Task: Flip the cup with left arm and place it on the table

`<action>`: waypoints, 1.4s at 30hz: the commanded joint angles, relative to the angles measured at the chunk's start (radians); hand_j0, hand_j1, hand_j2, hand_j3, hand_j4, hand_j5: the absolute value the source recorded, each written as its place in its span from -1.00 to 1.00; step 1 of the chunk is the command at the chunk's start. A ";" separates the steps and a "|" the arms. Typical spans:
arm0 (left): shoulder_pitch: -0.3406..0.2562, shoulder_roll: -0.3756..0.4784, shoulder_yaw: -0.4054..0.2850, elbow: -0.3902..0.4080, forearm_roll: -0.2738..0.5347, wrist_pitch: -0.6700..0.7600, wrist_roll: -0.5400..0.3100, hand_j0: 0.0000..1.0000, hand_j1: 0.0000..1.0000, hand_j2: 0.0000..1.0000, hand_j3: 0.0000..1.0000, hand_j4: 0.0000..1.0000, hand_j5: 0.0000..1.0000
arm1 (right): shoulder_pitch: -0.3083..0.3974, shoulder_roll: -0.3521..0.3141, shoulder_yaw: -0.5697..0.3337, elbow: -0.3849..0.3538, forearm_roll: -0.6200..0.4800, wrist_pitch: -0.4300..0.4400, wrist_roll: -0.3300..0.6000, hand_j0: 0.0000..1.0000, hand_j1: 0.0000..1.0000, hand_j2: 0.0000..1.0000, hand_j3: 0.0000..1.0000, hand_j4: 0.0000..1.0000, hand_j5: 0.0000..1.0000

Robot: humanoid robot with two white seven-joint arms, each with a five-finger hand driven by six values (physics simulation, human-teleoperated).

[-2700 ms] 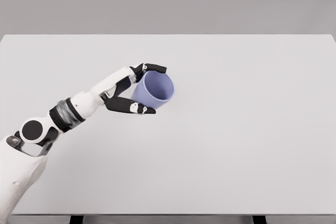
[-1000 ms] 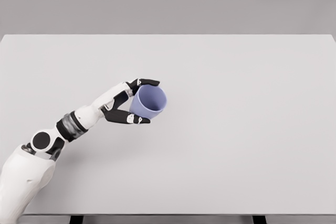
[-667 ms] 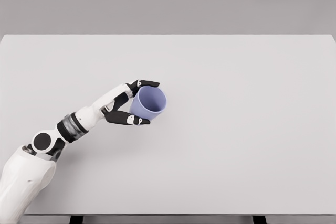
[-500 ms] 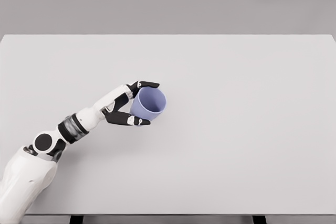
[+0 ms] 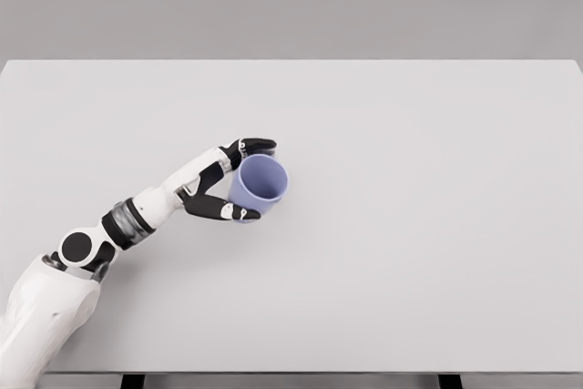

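My left arm enters at the lower left corner, where its shoulder end is cut off by the picture's edge, and it reaches up and to the right across the worktop [image 5: 428, 252]. My right arm does not show at all. The worktop's near edge runs just above the bottom of the picture, with dark leg stubs below it that I can barely make out.

My left robot hand [image 5: 221, 181] is clasped around the cup [image 5: 258, 187], the thumb crossing under its near side and the other fingers [image 5: 255, 145] curling over its far side. My palm and fingers hide the cup's base and much of its left wall, so I cannot tell whether the bottom touches the worktop or hangs just above it.

The cup sits left of the worktop's middle. Its long axis is tilted, the open mouth facing up and to the right toward my camera, the base pointing down and left into my palm. I can see inside it. It is a plain, smooth, lavender-blue cup with no handle in sight, widening toward its round rim.
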 commanded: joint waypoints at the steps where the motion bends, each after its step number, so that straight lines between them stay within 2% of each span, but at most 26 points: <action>1: 0.000 0.001 0.000 0.001 0.007 0.001 0.001 1.00 1.00 1.00 1.00 1.00 1.00 | 0.000 0.000 0.000 0.000 -0.001 0.000 0.000 1.00 1.00 1.00 1.00 1.00 1.00; 12: 0.000 0.021 0.003 0.004 0.009 0.002 0.003 1.00 1.00 1.00 1.00 1.00 1.00 | 0.002 0.000 0.000 -0.001 -0.001 0.000 0.000 1.00 1.00 1.00 1.00 1.00 1.00; 20: -0.002 0.082 0.005 0.011 0.012 0.004 0.004 1.00 1.00 1.00 1.00 1.00 1.00 | 0.000 0.000 0.000 0.000 -0.001 0.000 0.000 1.00 1.00 1.00 1.00 1.00 1.00; 27: -0.003 0.104 0.006 0.016 0.012 0.004 0.004 1.00 1.00 1.00 1.00 1.00 1.00 | 0.000 0.000 0.000 0.000 -0.001 0.000 0.000 1.00 1.00 1.00 1.00 1.00 1.00; 35: -0.005 0.217 0.006 0.007 0.012 -0.004 0.004 1.00 1.00 1.00 1.00 1.00 1.00 | 0.000 0.000 0.000 0.000 -0.001 0.000 0.000 1.00 1.00 1.00 1.00 1.00 1.00; 42: -0.044 0.345 0.016 0.015 0.012 -0.073 0.009 1.00 1.00 1.00 1.00 1.00 1.00 | 0.000 0.000 0.000 -0.001 -0.001 0.000 0.000 1.00 1.00 1.00 1.00 1.00 1.00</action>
